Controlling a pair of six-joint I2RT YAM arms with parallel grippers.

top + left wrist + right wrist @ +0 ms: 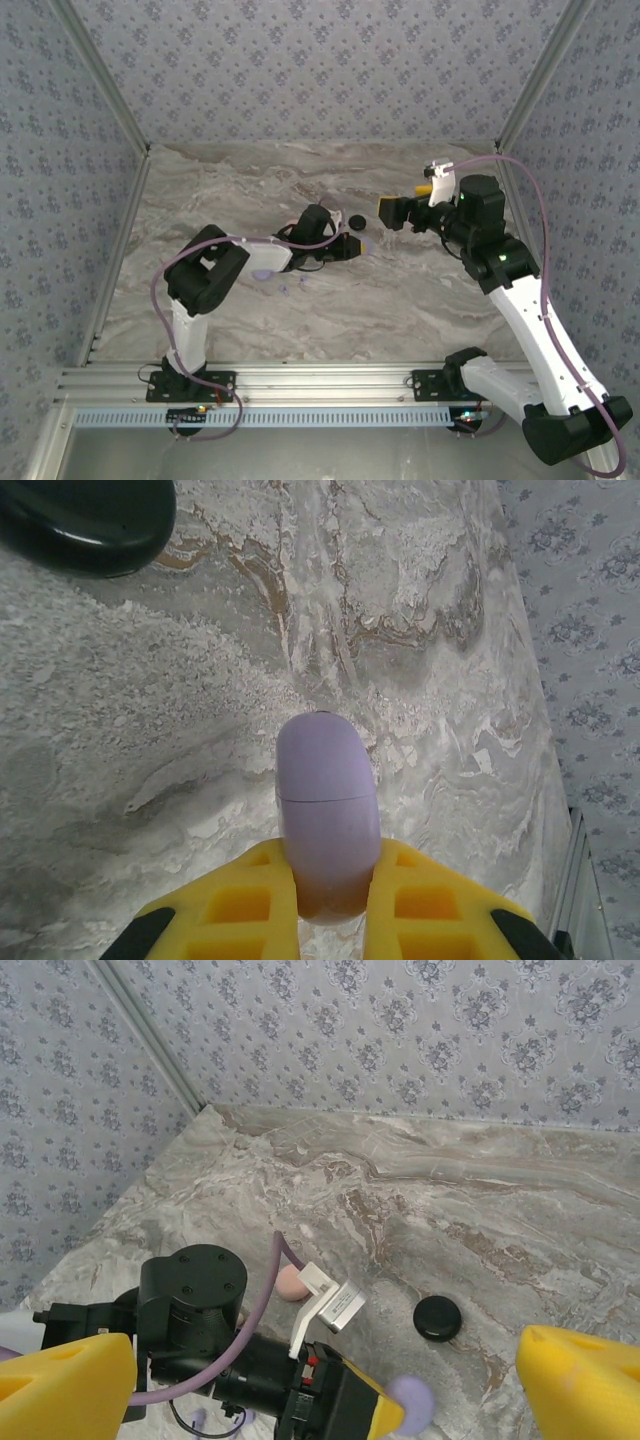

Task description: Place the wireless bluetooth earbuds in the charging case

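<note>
The left end effector (330,865) is clenched on a closed lilac charging case (325,780), held low over the marble counter (450,680). The right end effector (325,1380) hangs released above it. Tiny lilac earbuds (285,287) lie beside the left arm.

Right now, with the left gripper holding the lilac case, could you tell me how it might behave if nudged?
The lilac case looks smooth and rounded, so it may slip from the left gripper, shut on its near end alone. Set down, its pebble shape would probably rock or skid on the marble table. It seems rigid.
</note>
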